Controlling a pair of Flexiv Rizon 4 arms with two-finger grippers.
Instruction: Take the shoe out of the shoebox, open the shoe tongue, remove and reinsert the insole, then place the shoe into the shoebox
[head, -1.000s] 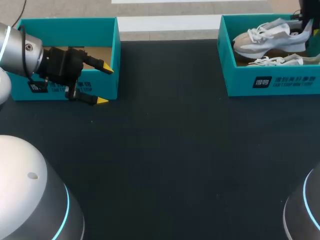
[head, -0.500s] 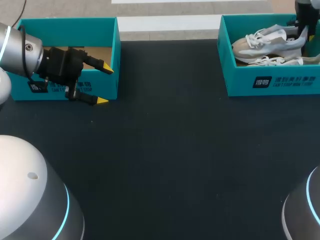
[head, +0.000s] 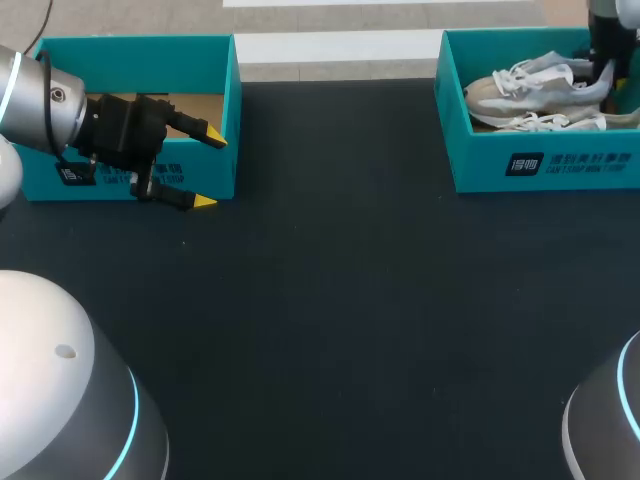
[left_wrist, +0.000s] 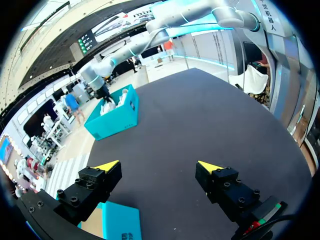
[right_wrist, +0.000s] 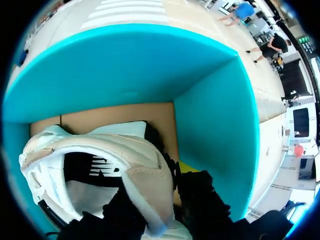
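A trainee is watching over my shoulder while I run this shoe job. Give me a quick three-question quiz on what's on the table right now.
1. Multiple choice: how many shoes lie in the right shoebox? A) none B) one C) two
2. True or false: the left gripper has its fingers open and holds nothing.
3. Fill in: the right gripper has its fingers on either side of the rear shoe, at its ____.

Key: 1 C; 2 true; 3 heel.
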